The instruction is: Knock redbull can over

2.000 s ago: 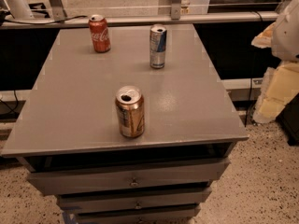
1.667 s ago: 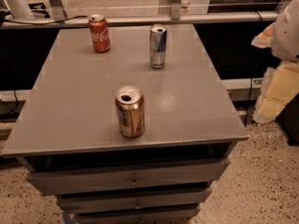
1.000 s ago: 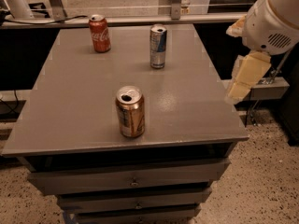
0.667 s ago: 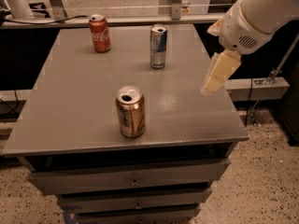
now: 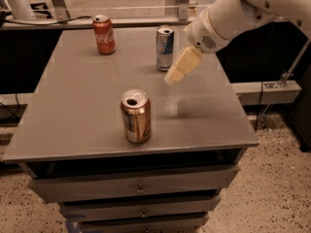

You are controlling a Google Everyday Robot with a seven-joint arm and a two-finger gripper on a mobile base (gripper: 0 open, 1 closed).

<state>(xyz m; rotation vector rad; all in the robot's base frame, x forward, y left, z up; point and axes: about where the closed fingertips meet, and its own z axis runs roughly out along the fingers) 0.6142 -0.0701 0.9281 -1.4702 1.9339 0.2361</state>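
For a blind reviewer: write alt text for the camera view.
The end effector hangs above the grey table, close beside the upright redbull can; a red cola can stands at the back left, a gold-brown can near the front.

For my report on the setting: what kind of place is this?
Probably a robot test lab or workshop, not a home: a grey drawer cabinet stands on a speckled floor, with metal frames and cables behind. The gripper hovers over the cabinet top, beside the redbull can.

White arm (image 5: 243,11) enters from upper right, sloping down-left; cream gripper (image 5: 175,74) hangs in air, tip pointing down-left.
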